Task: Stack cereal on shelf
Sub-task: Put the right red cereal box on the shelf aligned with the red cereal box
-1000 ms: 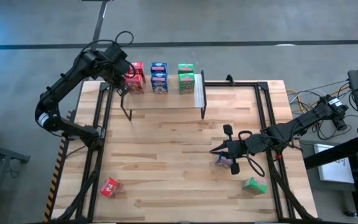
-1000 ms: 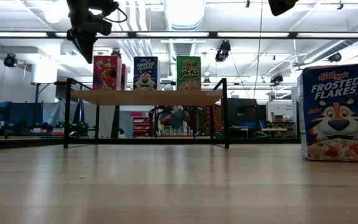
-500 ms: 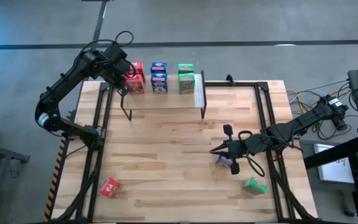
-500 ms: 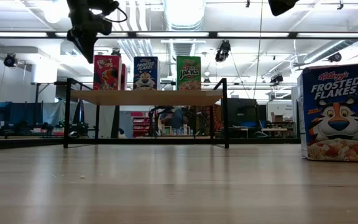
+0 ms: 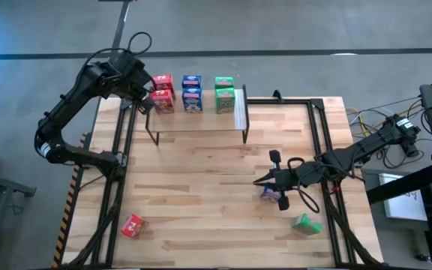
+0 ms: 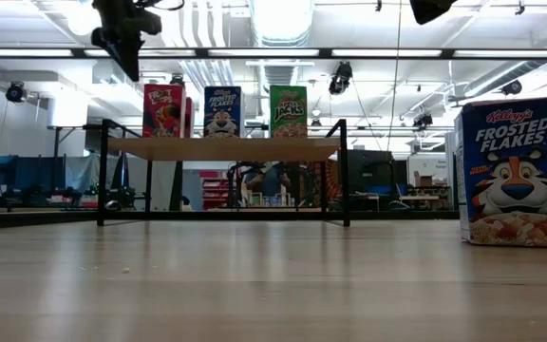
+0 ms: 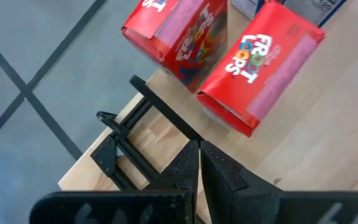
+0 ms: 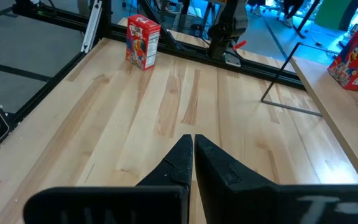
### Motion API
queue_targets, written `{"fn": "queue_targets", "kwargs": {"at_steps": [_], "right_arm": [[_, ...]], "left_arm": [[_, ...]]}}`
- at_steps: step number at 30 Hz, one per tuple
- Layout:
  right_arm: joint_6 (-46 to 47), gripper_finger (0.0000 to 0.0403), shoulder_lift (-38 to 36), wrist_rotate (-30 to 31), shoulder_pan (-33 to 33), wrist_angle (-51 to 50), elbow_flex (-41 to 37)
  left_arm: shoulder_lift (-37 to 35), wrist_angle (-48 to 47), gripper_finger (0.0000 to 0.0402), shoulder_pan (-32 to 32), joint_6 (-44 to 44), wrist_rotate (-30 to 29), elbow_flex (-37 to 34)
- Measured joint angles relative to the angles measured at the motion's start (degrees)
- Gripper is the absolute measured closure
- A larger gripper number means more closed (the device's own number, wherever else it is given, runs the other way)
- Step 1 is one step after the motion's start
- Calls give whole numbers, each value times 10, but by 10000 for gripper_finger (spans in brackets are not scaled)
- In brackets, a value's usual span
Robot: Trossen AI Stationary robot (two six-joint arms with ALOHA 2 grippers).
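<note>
While the left gripper [image 5: 142, 101] hovers closed, empty, by shelf [image 5: 201, 120] | right gripper [image 5: 261, 181] closed, nearest blue box [image 5: 271, 195] at its 5 o'clock.

Red printed cardboard cereal boxes [image 5: 162, 93]: three. Blue printed cereal boxes [image 5: 192, 93]: three. Green printed cereal boxes [image 5: 224, 94]: three. Light wooden-topped, black-legged shelf [image 5: 197, 120]: one. Dark robot arms [image 5: 70, 112]: two.

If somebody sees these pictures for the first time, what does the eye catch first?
Probably the bright cereal boxes in red, blue and green rows on the shelf at the table's far edge. Then the big Frosted Flakes box close to the low camera, and the left gripper beside the red row.
</note>
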Motion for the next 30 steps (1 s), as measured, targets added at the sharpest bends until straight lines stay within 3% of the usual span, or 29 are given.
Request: {"fn": "queue_targets", "kwargs": {"at_steps": [30], "right_arm": [[0,394,0,0,0,0,0]], "left_arm": [[26,43,400,-1,2,25,-9]]}}
